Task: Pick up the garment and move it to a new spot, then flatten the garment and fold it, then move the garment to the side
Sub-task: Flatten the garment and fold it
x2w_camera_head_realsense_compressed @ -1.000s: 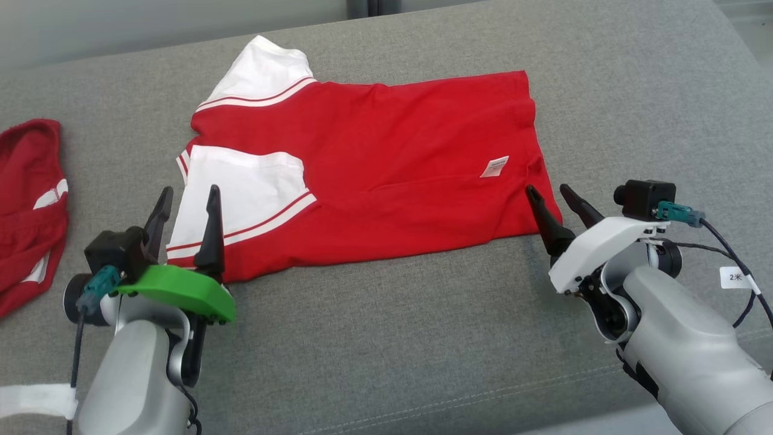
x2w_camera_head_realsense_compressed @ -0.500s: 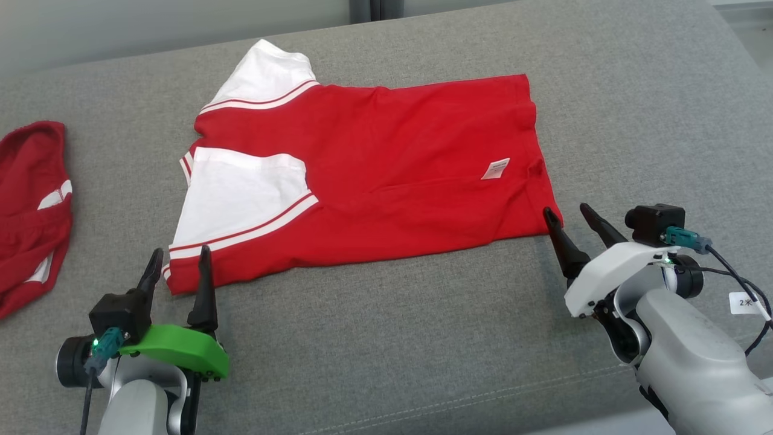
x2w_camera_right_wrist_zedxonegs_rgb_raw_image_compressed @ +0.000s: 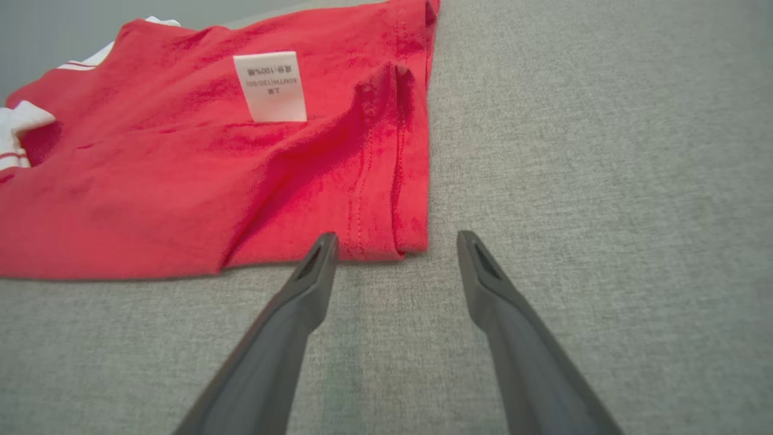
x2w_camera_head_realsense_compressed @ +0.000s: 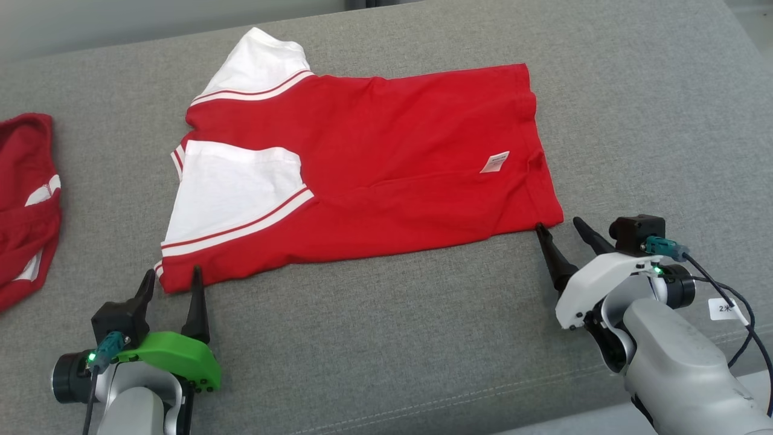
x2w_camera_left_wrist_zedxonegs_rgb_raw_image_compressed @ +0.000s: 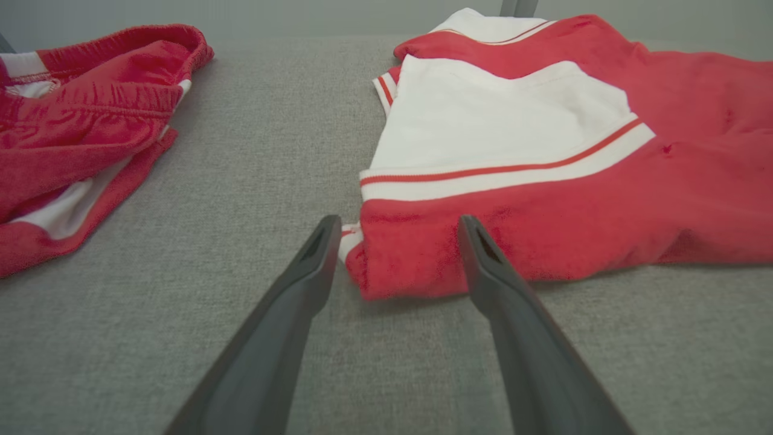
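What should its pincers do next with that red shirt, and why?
Probably ease the right pincer forward and close on the near hem corner of the red shirt, which sits just ahead of it. It and the left pincer stand open and empty, and the shirt lies folded lengthwise.

The right gripper stands with its two long dark fingers spread wide and nothing between them. Just past the tips lies the near corner of a red knit garment, spread flat on a grey woven fabric surface. One tip overlaps the stitched hem; the other is over bare fabric. A white rectangular printed label sits farther up the garment, and a white trimmed sleeve edge shows at the far left.
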### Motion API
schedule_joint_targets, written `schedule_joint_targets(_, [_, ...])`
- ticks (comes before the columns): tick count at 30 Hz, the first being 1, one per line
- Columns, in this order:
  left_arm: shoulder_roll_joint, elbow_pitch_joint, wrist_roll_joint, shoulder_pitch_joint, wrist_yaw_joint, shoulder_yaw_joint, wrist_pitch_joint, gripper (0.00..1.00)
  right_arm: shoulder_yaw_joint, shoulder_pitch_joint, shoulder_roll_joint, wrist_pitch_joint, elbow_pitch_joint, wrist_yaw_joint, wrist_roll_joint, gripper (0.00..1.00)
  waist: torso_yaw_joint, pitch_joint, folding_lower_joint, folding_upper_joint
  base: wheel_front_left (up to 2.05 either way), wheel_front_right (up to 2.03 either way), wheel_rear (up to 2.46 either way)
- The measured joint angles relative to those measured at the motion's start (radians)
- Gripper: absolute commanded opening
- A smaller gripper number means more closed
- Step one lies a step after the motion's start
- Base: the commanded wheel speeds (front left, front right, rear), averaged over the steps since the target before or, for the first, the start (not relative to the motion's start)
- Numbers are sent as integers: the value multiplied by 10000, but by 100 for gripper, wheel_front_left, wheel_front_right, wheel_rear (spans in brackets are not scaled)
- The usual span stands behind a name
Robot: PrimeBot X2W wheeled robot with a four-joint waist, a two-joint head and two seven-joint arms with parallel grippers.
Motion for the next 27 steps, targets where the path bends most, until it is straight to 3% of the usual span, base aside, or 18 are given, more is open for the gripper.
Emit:
schedule_joint_targets(8, [-107,633,94,-207,-61,196,0,100,-163,-194,320,0,332,0,-382,100,-1,89,0,0,0,0,0])
schedule_joint_targets(9, [-121,654,113,-210,-92,205,0,87,-178,-200,353,0,355,0,-439,100,9,98,0,0,0,0,0])
schedule_joint_targets(10, [-130,683,127,-221,-121,217,0,69,-207,-205,376,0,376,0,-514,100,20,104,0,0,0,0,0])
schedule_joint_targets(11, [-138,734,127,-256,-127,226,0,42,-226,-223,380,0,424,0,-619,76,35,110,0,0,0,0,0])
schedule_joint_targets(12, [-144,817,127,-311,-132,226,0,30,-267,-244,380,0,477,0,-734,38,52,117,0,0,0,0,0])
schedule_joint_targets(14, [-169,999,134,-416,-150,207,0,0,-364,-277,441,0,545,0,-832,5,90,135,0,0,0,0,0])
schedule_joint_targets(15, [-182,1060,146,-454,-174,194,0,0,-399,-288,500,0,577,0,-865,0,109,145,0,0,0,0,0])
schedule_joint_targets(27, [-138,922,232,-366,-240,278,0,0,-750,30,598,0,209,2,-761,0,168,-68,0,0,0,0,0])
